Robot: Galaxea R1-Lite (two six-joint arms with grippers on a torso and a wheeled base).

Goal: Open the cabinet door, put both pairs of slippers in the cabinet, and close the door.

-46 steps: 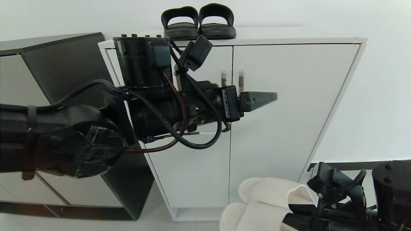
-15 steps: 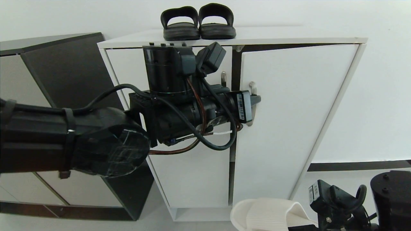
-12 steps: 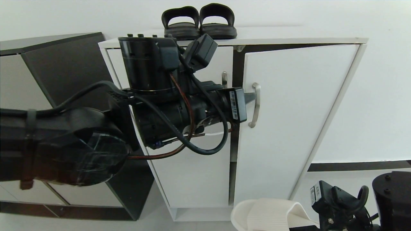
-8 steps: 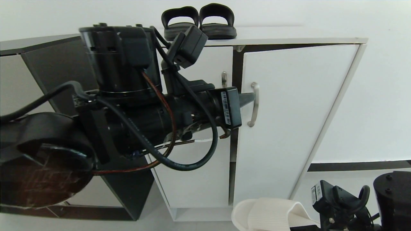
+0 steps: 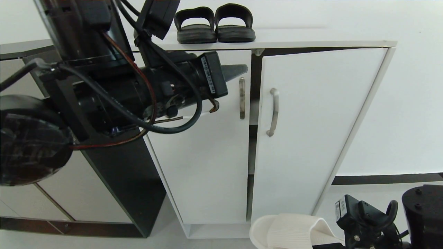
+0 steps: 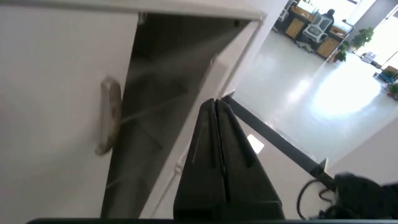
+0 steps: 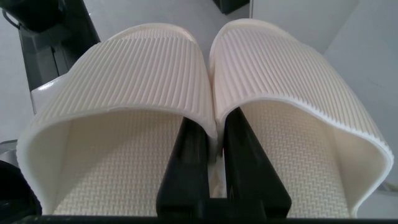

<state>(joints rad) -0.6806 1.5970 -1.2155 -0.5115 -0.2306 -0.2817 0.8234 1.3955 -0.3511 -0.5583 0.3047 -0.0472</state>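
Cream foam slippers (image 7: 124,81), light and squashy, are pinched by their touching inner walls in the right end effector (image 7: 214,134), low before the cabinet's (image 5: 311,43) right door (image 5: 311,138), which stands ajar. Black slippers (image 5: 214,24) rest side by side on the cabinet top near its front edge. They are probably light and rubbery, best pinched together likewise. The left end effector (image 5: 238,70), closed on nothing, hangs by the left door's (image 5: 207,166) upper edge.
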